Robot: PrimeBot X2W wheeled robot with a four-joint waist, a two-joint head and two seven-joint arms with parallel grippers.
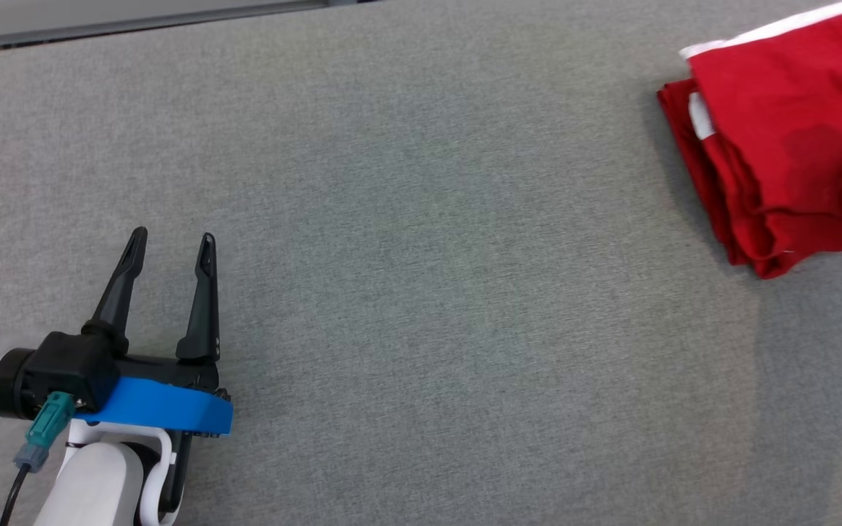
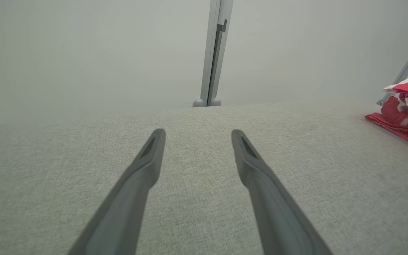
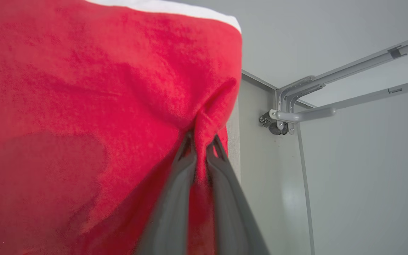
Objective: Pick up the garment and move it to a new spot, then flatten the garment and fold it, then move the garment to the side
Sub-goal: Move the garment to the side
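Grey woven fabric covers the tabletop (image 1: 421, 307), a flat, evenly lit sheet that takes up almost the whole head view. Along its far edge runs a pale strip (image 1: 136, 18) with a dark line beneath it. In the left wrist view a plain, pale grey-green wall (image 2: 83, 53) rises behind the tabletop's far edge. A slim metal post (image 2: 214, 53) stands upright against the wall and ends in two rounded feet at the cloth. The right wrist view shows the same pale walls meeting at a corner, where grey metal bars (image 3: 331, 71) join at a bracket.

The garment (image 1: 779, 146) is red with a white band and sits at the far right of the tabletop, running off the head view's right edge. It is stacked in several folded layers. From the left wrist view its lowest layer lies flat on the cloth while the upper layers stand higher. A soft shadow falls on the tabletop below it.

The left gripper (image 1: 173, 235) is at the lower left, well apart from the garment, with its two dark fingers spread wide and nothing between them. The right gripper (image 3: 202, 141) is closed narrowly, pinching a bunched fold of the red cloth.
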